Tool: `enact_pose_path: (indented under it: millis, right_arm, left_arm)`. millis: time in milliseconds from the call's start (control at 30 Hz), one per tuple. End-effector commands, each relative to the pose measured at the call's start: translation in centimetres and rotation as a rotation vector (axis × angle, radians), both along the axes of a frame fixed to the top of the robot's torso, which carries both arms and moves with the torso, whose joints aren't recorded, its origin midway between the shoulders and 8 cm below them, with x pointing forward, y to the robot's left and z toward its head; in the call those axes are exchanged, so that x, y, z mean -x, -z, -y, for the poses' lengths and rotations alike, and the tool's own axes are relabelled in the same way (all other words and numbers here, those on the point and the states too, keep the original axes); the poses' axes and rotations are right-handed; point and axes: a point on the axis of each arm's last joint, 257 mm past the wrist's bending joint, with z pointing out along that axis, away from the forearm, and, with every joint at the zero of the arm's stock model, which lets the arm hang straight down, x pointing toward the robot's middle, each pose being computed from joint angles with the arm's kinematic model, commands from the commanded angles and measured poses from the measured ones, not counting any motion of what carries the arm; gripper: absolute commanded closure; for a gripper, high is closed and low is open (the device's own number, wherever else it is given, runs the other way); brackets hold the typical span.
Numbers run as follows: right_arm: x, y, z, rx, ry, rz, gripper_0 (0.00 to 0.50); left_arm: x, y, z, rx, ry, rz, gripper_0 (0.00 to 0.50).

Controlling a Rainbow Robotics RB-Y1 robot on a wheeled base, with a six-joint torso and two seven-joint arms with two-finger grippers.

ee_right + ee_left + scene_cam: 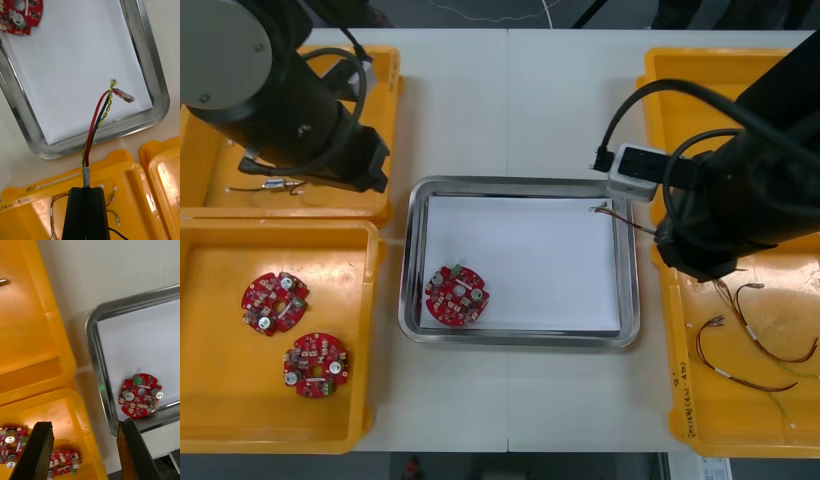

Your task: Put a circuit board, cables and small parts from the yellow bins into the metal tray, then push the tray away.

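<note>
R claw (86,190) clamps twisted red-yellow cable (98,116) by taped end so tips hang ahead over shiny rectangular metal tray (148,75), prob. for release. L claw (85,425) gapes idle above yellow plastic bins (33,352).

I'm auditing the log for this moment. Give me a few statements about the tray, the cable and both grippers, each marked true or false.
1. The right gripper is shut on the red and yellow cable. True.
2. The metal tray holds two circuit boards. False: one circuit board lies in it.
3. The left gripper is open, nothing between its fingers. True.
4. The near-left yellow bin has no boards. False: a first spare board and a second spare board lie in it.
</note>
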Motion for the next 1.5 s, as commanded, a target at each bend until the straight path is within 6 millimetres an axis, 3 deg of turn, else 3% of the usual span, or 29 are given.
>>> enact_pose_path:
  millis: [33, 167, 433, 867, 1200, 1367, 1500]
  right_arm:
    - [-1.0, 0.0, -5.5, -0.003, -0.138, 0.054, 0.500]
    - [-1.3, 1.4, -8.0, 0.014, -0.184, 0.034, 0.500]
    - [-1.9, 2.6, -10.9, 0.054, -0.335, 0.062, 0.500]
    - [-4.8, 5.7, -9.3, 0.221, -0.442, 0.088, 0.500]
    - [-4.5, 10.2, -9.2, 0.273, -0.469, 0.071, 0.500]
    - [-4.1, 12.7, -8.6, 0.296, -0.469, 0.038, 0.500]
    - [-3.9, 13.7, -8.3, 0.307, -0.469, 0.021, 0.500]
  left_arm:
    - [-1.7, -3.2, -5.6, 0.048, -0.209, 0.022, 0.000]
    - [-2.3, -3.4, -9.5, 0.038, -0.304, 0.003, 0.000]
    - [-3.2, -4.1, -14.4, 0.048, -0.439, 0.001, 0.000]
    - [-3.7, -2.0, -20.4, -0.013, -0.577, -0.068, 0.000]
    - [-4.8, -2.0, -22.9, 0.029, -0.692, -0.056, 0.000]
    - [-6.3, -2.8, -23.9, 0.107, -0.739, -0.005, 0.000]
    - [-7.6, -3.0, -24.6, 0.148, -0.768, 0.035, 0.000]
